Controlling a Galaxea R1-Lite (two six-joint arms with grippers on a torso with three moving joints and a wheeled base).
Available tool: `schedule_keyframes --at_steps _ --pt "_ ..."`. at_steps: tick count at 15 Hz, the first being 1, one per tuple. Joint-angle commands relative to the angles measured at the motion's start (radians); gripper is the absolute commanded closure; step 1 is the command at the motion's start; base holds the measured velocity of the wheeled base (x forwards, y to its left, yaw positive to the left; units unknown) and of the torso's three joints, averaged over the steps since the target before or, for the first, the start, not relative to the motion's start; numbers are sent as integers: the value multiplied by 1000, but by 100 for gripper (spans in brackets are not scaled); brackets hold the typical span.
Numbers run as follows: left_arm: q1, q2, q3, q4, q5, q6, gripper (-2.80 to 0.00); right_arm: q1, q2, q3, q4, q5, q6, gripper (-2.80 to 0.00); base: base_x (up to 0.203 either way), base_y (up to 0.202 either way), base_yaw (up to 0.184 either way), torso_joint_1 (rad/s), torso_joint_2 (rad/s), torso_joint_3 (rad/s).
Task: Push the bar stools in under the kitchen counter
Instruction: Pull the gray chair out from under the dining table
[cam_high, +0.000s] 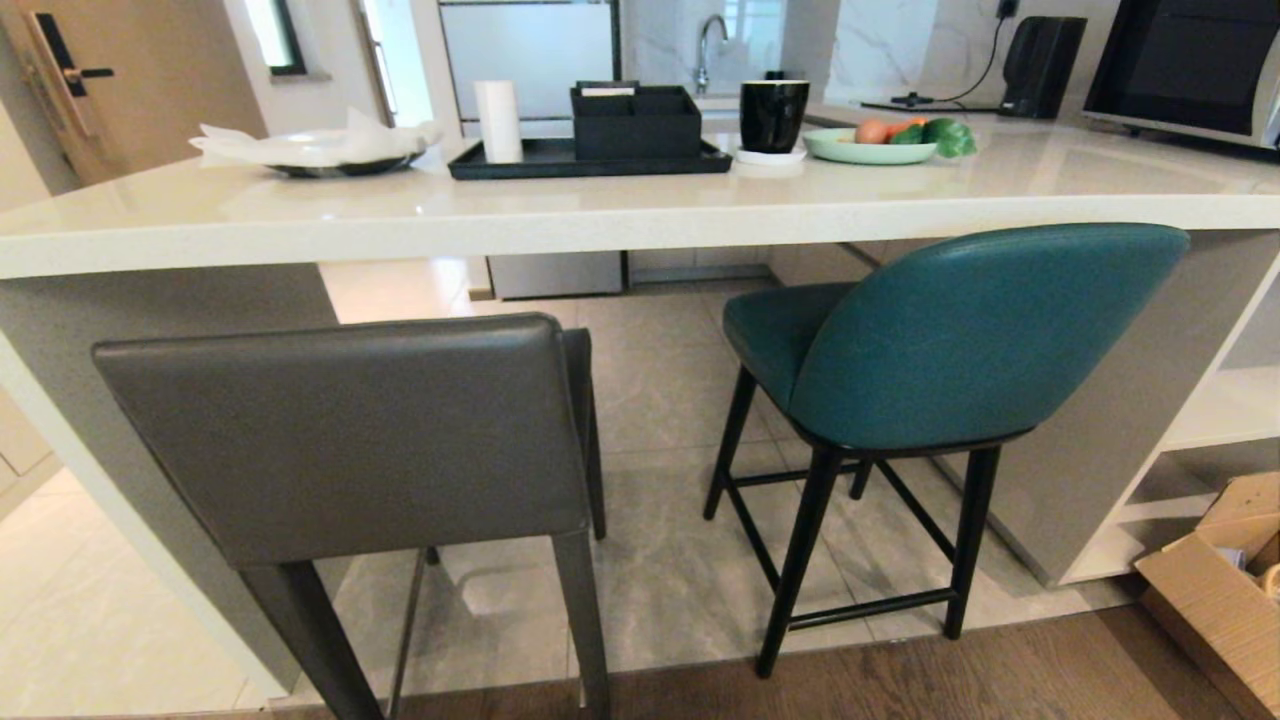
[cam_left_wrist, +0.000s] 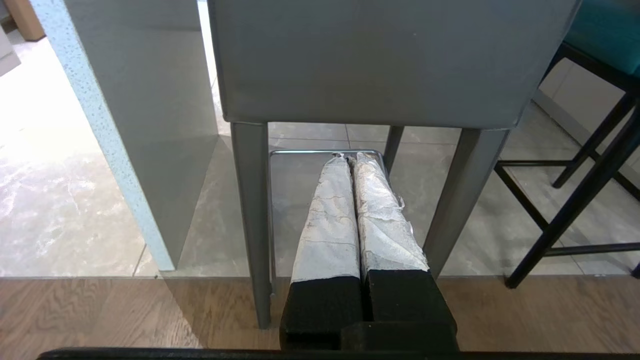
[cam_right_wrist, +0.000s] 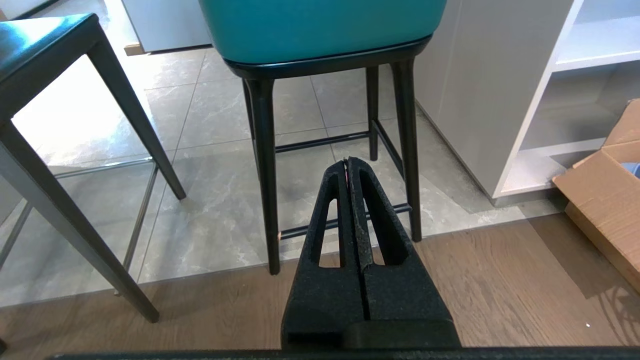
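Holding fruit (one orange), a green plate (cam_high: 868, 150) tops the kitchen counter (cam_high: 560, 215); both claws closed.

Bright kitchen with tile and wood flooring

Glossy grey marbled floor tiles (cam_high: 660, 390) meet brown wood-plank flooring (cam_high: 1000, 670) in the foreground. A tan wooden door with a black handle (cam_high: 60, 70) stands far left; a chrome tap (cam_high: 708, 45) rises before a marbled white wall (cam_high: 890, 45), and daylight glares off the tiles.
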Motion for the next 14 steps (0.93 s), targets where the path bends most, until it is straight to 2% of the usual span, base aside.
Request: schedule_keyframes --at_steps 1,12,14 --pt "0 1 0 -1 0 -1 0 0 1 0 0 -1 0 0 0 0 0 0 0 0" --pt "0 1 0 -1 0 -1 0 0 1 0 0 -1 0 0 0 0 0 0 0 0" --pt "0 1 0 -1 0 -1 0 0 1 0 0 0 0 0 5 79 -8 2 5 -1"
